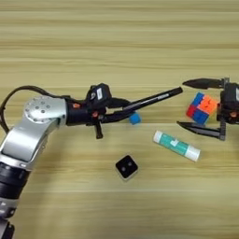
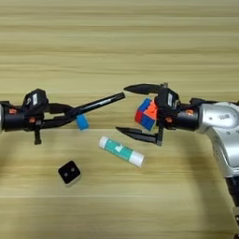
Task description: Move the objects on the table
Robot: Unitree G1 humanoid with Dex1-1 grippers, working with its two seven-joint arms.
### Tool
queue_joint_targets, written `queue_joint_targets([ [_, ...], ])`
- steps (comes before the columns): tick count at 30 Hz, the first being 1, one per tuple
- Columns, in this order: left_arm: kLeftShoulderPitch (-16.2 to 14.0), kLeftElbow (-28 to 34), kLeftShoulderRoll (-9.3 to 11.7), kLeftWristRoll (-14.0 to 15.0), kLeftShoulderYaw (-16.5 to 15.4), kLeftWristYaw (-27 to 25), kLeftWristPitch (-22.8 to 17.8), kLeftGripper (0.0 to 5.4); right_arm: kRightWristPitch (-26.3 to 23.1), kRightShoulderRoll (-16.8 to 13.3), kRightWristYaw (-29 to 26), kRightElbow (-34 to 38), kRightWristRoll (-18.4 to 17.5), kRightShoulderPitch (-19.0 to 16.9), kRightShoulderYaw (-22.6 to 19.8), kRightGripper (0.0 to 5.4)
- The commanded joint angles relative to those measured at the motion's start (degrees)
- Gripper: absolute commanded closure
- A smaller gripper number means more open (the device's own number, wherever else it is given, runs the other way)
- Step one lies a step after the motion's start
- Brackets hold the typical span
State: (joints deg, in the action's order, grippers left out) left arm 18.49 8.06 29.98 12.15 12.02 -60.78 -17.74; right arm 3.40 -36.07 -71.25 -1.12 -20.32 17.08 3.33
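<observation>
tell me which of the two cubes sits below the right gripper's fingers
The multicoloured puzzle cube sits below the open right gripper's fingers; the small black-and-white cube lies apart, nearer the camera.

Light-brown tabletop [image 1: 116, 42], streaked with long horizontal grain. Multicoloured puzzle cube [image 1: 201, 108]: blue, orange, red squares. Black pen [image 1: 156, 99]. Glue-stick tube [image 1: 176, 145], white with green band. Flat blue block [image 1: 135, 118]. Small black cube [image 1: 126, 167], white-edged, two pale dots on top. Black claw fingers [image 2: 140, 135], silver arm shells with orange marks.
</observation>
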Motion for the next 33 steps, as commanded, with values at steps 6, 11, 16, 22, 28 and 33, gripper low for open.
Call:
queue_joint_targets([
  [6, -1.6, 3.1, 3.1, 1.2, 2.1, -4.3, 1.0, 4.32, 0.4, -1.1, -2.2, -0.3, 2.1, 2.5, 2.4, 0.00],
  [11, -1.5, 3.3, 3.3, 0.9, 3.1, -4.7, 1.1, 4.32, 0.0, -0.8, -2.5, 0.1, 2.4, 2.5, 3.4, 0.00],
  [16, -1.4, 3.5, 3.2, 0.8, 3.3, -4.6, 1.0, 4.32, -0.1, -0.6, -2.7, 0.9, 2.3, 1.9, 4.4, 0.00],
  [22, -1.3, 3.0, 3.1, 0.5, 3.5, -4.4, 1.3, 4.32, -0.3, -0.5, -2.9, 1.6, 2.1, 1.5, 5.2, 0.00],
  [28, -1.2, 2.9, 3.2, 0.4, 3.7, -4.2, 1.3, 4.32, -0.7, -0.9, -3.2, 2.6, 2.1, 0.9, 5.7, 0.00],
  [33, -1.1, 2.8, 3.1, 0.5, 3.8, -4.0, 1.4, 4.32, -0.7, -1.0, -3.6, 2.5, 2.5, 0.5, 6.1, 0.18],
])
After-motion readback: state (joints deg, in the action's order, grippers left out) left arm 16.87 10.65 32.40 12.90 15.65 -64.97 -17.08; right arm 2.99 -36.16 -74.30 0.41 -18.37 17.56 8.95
